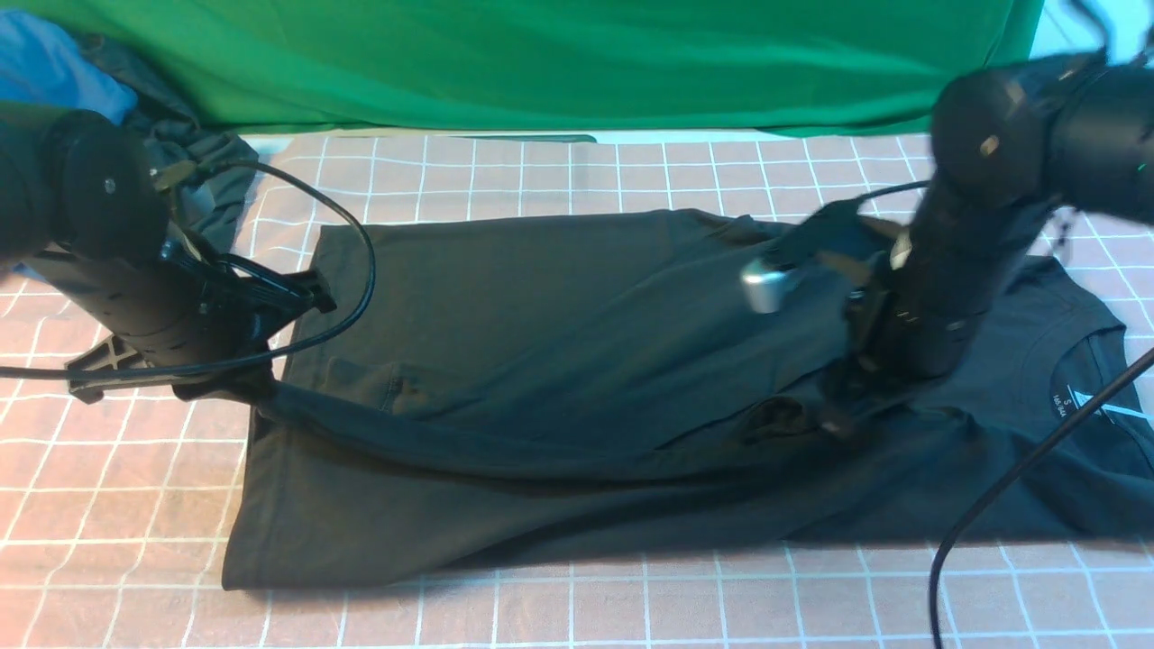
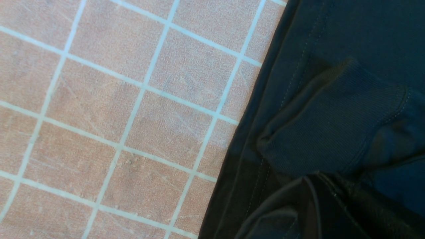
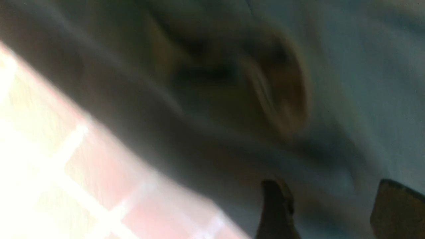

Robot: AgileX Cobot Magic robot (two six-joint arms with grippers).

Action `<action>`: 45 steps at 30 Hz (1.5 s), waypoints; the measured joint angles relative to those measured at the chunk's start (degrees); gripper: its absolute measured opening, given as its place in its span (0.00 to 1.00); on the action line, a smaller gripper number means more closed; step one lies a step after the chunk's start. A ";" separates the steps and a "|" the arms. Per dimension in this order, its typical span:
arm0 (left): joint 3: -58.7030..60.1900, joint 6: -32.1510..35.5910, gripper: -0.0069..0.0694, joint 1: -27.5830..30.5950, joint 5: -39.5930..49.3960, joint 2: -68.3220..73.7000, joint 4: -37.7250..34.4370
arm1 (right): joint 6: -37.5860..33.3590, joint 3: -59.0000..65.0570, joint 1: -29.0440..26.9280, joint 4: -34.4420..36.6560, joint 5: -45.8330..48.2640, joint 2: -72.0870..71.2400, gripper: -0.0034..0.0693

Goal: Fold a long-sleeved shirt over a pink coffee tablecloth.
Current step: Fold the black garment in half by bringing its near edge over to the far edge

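shirt (image 1: 541,361) directly under right claw (image 1: 834,410)

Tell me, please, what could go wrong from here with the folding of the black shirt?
1. The left gripper pinches the long-sleeved shirt into a raised ridge. If it is released unevenly, that fold may slump crooked.
2. The right gripper is open close over the fabric, and its fingers could snag and drag the cloth when it pulls away.
3. A black cable crosses the collar end in the front view and might tug it out of shape.
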 joint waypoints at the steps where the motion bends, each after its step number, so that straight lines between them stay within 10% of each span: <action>1: 0.00 0.05 0.13 0.00 0.00 0.00 0.00 | 0.45 0.08 0.26 0.01 -1.25 0.07 0.62; 32: 0.00 0.31 0.13 0.00 0.06 0.00 0.00 | 7.51 0.20 0.37 4.24 -5.11 3.11 0.60; 37: 0.00 0.31 0.13 0.00 0.00 0.00 0.00 | 6.76 0.20 0.37 4.19 -6.67 3.29 0.18; 45: -3.55 0.26 0.13 0.00 1.73 0.00 0.00 | 5.55 -3.21 0.37 2.99 -4.65 3.33 0.10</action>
